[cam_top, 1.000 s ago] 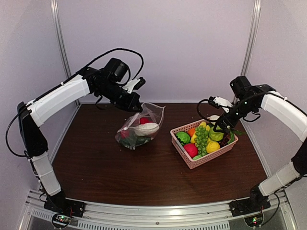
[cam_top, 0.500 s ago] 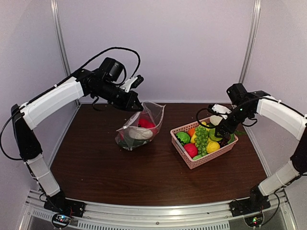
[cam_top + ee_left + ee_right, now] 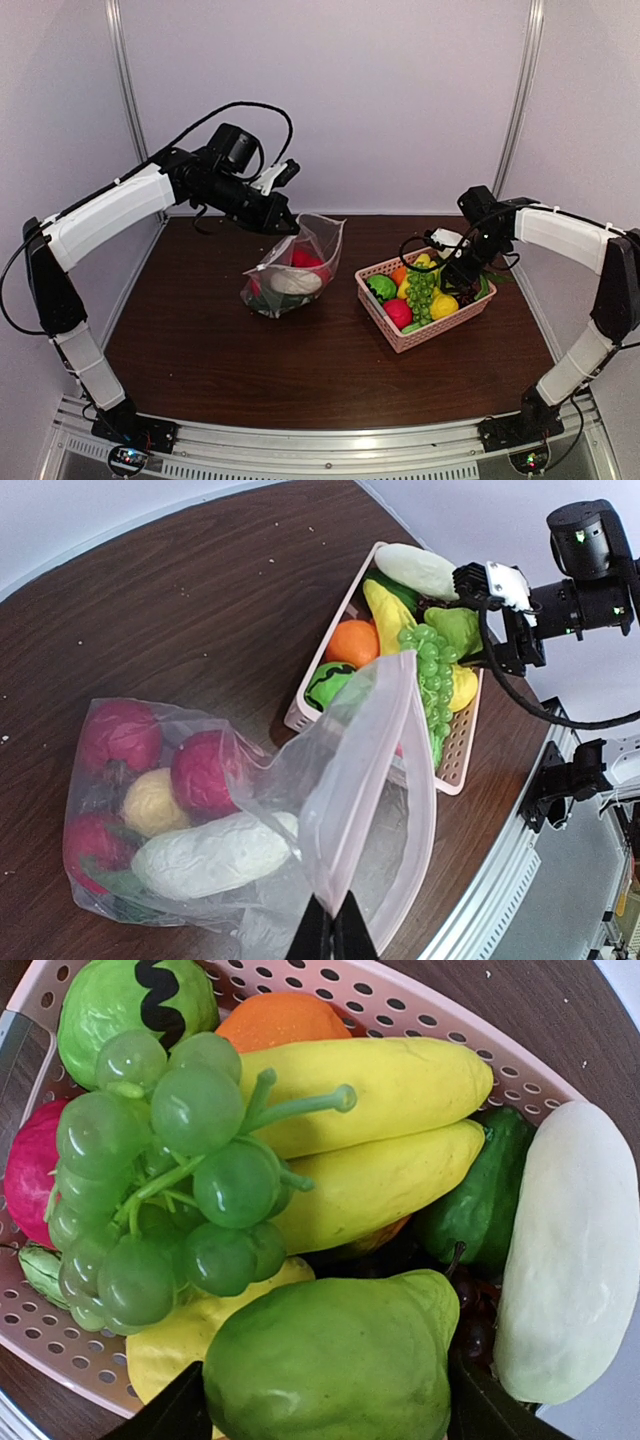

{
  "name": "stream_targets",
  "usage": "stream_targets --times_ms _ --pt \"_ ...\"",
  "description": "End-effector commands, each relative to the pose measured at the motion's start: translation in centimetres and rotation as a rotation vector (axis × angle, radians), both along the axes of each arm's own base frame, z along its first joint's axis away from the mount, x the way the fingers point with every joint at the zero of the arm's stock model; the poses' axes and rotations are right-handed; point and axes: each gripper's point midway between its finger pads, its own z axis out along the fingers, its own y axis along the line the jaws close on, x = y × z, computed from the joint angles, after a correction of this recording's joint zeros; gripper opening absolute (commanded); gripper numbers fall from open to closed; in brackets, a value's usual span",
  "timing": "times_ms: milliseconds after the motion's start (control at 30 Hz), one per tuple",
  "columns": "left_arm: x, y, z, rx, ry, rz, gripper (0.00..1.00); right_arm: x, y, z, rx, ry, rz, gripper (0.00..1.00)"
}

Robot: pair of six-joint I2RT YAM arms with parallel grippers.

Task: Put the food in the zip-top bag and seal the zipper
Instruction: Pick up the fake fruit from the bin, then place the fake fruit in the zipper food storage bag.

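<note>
Clear bag point(image 3: 370, 780) (pinkish at the rim) shows red, yellow, white food point(image 3: 210, 855); pink basket point(image 3: 420, 338), green grapes point(image 3: 170, 1180), yellow bananas point(image 3: 380, 1090), brown table point(image 3: 250, 360).

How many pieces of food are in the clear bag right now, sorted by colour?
Red pieces: 3
Pale yellow piece: 1
White piece: 1
Green leafy piece, partly hidden: 1
Total: 6

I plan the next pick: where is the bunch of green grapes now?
In the top view, the green grapes lie in the pink basket on the table's right side, just right of the round green fruit.
</note>
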Motion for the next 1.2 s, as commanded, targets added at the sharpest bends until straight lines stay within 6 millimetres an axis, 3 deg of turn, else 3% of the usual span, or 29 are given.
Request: stream_targets --times_ms 0,100,367,500,800,967,1167 --pt "0.0 -0.3 1.8 -0.051 -0.044 -0.001 0.0 0.0 -0.1 0.3 0.014 -0.003 -0.033 0.69" --pt "0.1 -0.4 1.7 -0.053 -0.043 0.0 0.0 -0.1 -0.1 1.7 0.026 -0.03 -0.043 0.63" --pt "0.6 -0.7 1.4 -0.058 -0.044 0.014 0.0 -1.1 0.7 7.9 0.118 -0.121 -0.019 0.55" --pt "0.9 -1.0 1.1 -0.072 -0.035 0.024 0.0 -2.8 4.6 11.8 0.313 -0.129 0.118 0.52" --pt "1.2 -1.9 1.5 -0.117 -0.004 0.029 0.0 -5.7 17.6 21.4 0.686 -0.151 0.463 0.5" --pt "0.8 -1.9 2.0 -0.132 0.007 0.031 0.0 -5.2 22.7 22.9 0.766 -0.133 0.53 0.51" --pt "0.5 -1.5 3.0 -0.147 -0.008 0.034 0.0 -4.1 26.9 20.7 0.754 -0.071 0.555 0.5"
